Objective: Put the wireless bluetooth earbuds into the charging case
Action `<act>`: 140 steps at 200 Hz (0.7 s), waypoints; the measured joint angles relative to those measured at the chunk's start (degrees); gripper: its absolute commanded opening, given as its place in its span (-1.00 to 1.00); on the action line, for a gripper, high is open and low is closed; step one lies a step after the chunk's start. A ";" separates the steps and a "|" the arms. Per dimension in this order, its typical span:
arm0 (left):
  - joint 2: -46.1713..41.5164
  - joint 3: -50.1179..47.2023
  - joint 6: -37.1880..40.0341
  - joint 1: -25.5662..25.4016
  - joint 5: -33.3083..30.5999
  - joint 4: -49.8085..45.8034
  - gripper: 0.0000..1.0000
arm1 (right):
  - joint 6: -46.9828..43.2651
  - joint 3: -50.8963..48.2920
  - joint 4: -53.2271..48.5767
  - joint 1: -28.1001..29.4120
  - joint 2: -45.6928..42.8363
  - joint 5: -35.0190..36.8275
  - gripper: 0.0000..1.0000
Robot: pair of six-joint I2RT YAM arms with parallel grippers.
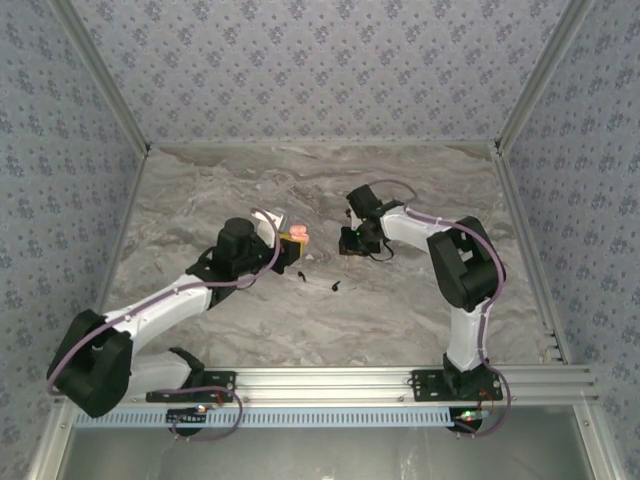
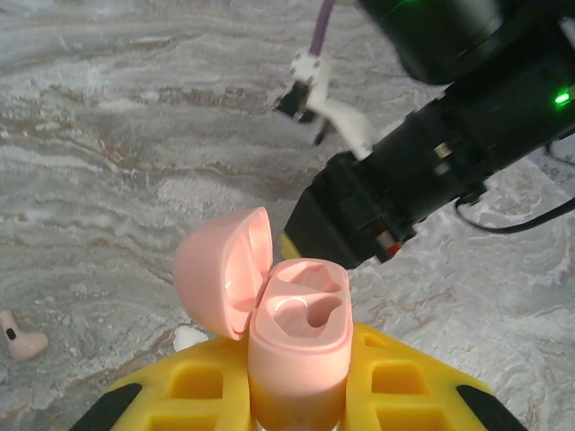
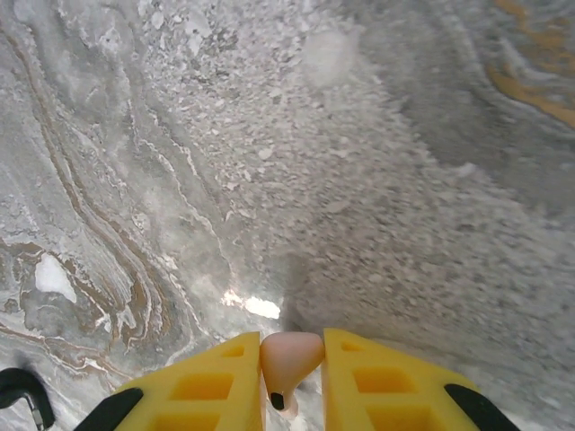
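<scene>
A pale pink comma-shaped earbud is clamped by the right gripper. An open pink plastic charging case is gripped by the left gripper. A second pink earbud and a small black earbud are seen lying on the grey marbled table.

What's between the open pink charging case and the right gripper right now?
Nothing. In the top view, just a bare strip of marble tabletop separates the charging case from the right gripper, which pinches a pink earbud.

We can read no words, numbers, brands or signs anywhere. The pink charging case, at six o'clock in the left wrist view, shows us only plain surfaces.
</scene>
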 measured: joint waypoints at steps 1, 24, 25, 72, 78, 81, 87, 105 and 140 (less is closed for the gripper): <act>0.07 -0.02 -0.02 0.00 0.00 0.11 -0.62 | 0.00 -0.09 0.07 -0.04 -0.07 -0.04 -0.59; 2.62 -0.48 -0.17 -0.50 -0.15 2.71 -0.61 | 0.00 -2.91 2.27 -0.61 -3.30 -0.96 -0.58; 2.80 -0.50 -0.17 -0.57 -0.15 2.86 -0.61 | 0.00 -3.08 2.34 -0.61 -3.54 -0.96 -0.58; 7.15 -1.18 -0.13 -1.46 0.33 8.50 -0.61 | -0.04 -5.31 3.39 -0.70 -9.88 -1.81 -0.58; 7.50 -1.42 -0.13 -1.49 0.46 9.31 -0.60 | -0.07 -5.40 3.45 -0.70 -10.78 -2.05 -0.58; 7.61 -1.55 -0.17 -1.51 0.55 9.79 -0.60 | -0.07 -5.44 3.54 -0.70 -11.19 -2.08 -0.58; 7.89 -1.79 -0.17 -1.51 0.66 10.60 -0.60 | -0.04 -5.51 3.72 -0.70 -12.09 -2.32 -0.58; 8.66 -2.36 -0.37 -1.49 1.18 13.20 -0.60 | -0.02 -5.57 4.33 -0.70 -14.84 -3.08 -0.58; 10.05 -2.64 -1.20 -1.51 1.79 17.09 -0.60 | 0.00 -5.60 5.49 -0.70 -19.28 -4.96 -0.57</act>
